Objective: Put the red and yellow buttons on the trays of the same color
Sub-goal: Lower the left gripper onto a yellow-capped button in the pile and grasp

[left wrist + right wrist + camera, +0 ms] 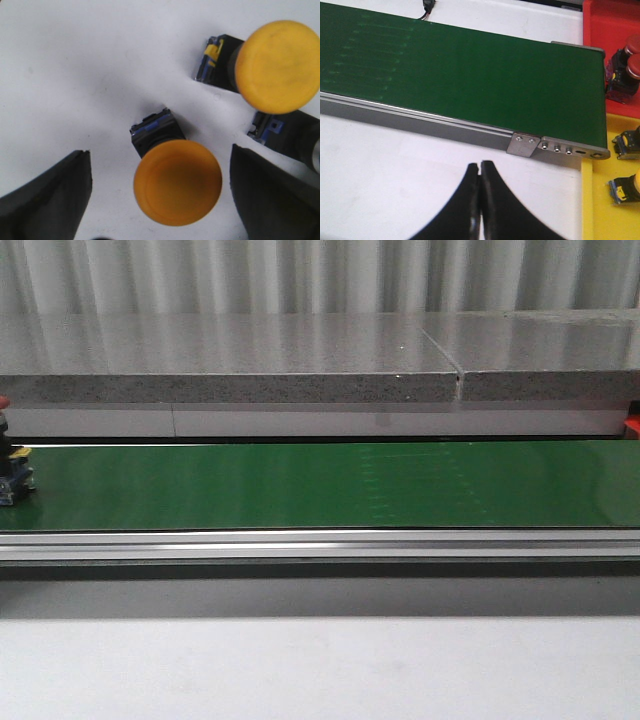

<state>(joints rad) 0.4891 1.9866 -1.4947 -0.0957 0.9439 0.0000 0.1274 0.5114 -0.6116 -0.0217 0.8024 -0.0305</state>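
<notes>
In the left wrist view my left gripper (160, 151) is open above a white surface. A yellow button (177, 182) on a black and blue body lies between its fingers (50, 200), touching neither. A second yellow button (280, 65) and a third black body (287, 137) lie beside it. In the right wrist view my right gripper (480, 165) is shut and empty over the white table, close to the conveyor's end. A red tray (610, 20) holds red buttons (626, 62). A yellow tray (600, 215) holds two yellow buttons (627, 142). Neither gripper shows in the front view.
A green conveyor belt (320, 485) with a metal rail runs across the front view and also shows in the right wrist view (470, 75). A button (14, 475) sits at the belt's far left end. A grey slab (300, 360) stands behind the belt.
</notes>
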